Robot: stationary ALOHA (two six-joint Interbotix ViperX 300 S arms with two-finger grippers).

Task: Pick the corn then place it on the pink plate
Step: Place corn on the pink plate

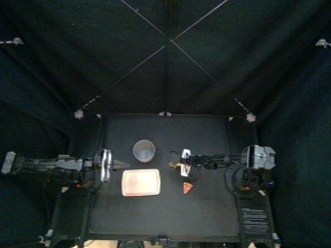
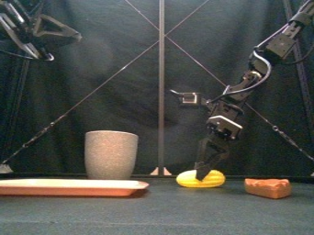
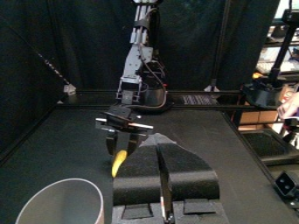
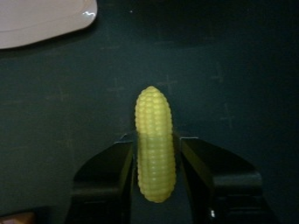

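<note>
- Right pincer (image 2: 205, 170) comes down steeply from the right and stands over the corn (image 4: 153, 131). Its two jaws are drawn in against the cob's sides, about midway along its length, so it is pinching the corn.
- Left pincer (image 3: 163, 153) rests at the left of the table (image 2: 160, 209), holding nothing, with its jaws pressed together as far as I can see.
- Pink plate (image 2: 68, 187) lies flat to the left of the corn and a little nearer, well apart from it. Nothing is on it.
- Grey cup (image 2: 110, 153) stands upright beyond the plate. I'd keep the carry on the near side of it.
- The corn lies low on the table, right of the middle, yellow and rounded. To my eye a bumpy cob like that could roll or pivot in a narrow pinch. I'd keep the grip firm, lift straight up before swinging left, and let go only once it is low over the plate.
- A small red toy (image 2: 267, 187) sits to the right of the corn, clear of the route.
</note>
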